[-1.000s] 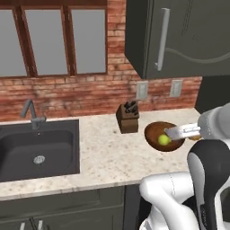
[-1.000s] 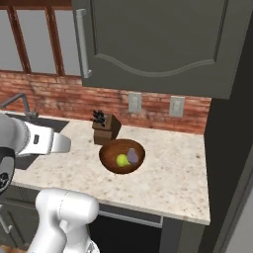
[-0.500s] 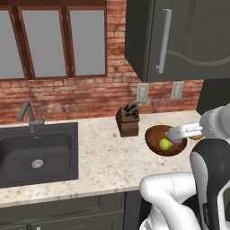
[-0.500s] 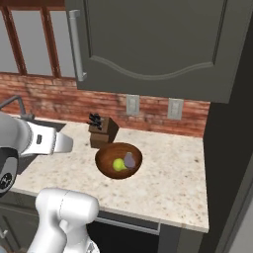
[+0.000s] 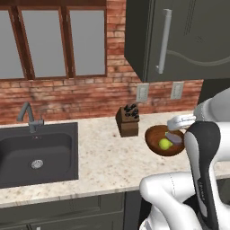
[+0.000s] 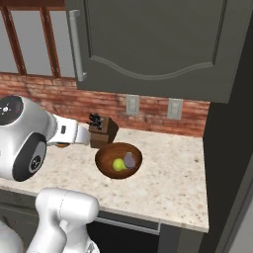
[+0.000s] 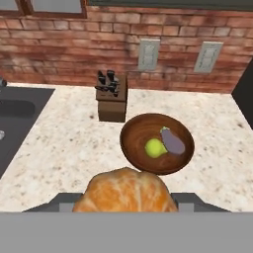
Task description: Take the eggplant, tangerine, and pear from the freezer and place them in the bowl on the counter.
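In the hand view my gripper (image 7: 126, 203) is shut on the tangerine (image 7: 126, 191), a round orange fruit bulging between the two finger tips. Ahead of it on the counter (image 7: 64, 148) stands the reddish-brown bowl (image 7: 136, 143). Inside the bowl lie the yellow-green pear (image 7: 155, 147) and, touching it on the right, the dark purplish eggplant (image 7: 173, 141). Both base views show the bowl (image 5: 152, 134) (image 6: 104, 160) with the pear (image 5: 165, 143) (image 6: 118, 164) and the eggplant (image 5: 173, 137) (image 6: 129, 159) in it. The freezer is out of view.
A knife block (image 5: 127, 120) stands just behind and left of the bowl, near the brick wall. A dark sink (image 5: 36, 152) with a faucet (image 5: 28, 114) is set into the counter at the left. A dark wall cabinet (image 5: 188, 36) hangs overhead.
Both base views have shifted slightly, so the camera has moved. The bowl, pear and eggplant keep their places on the counter. The gripper stays shut on the tangerine.
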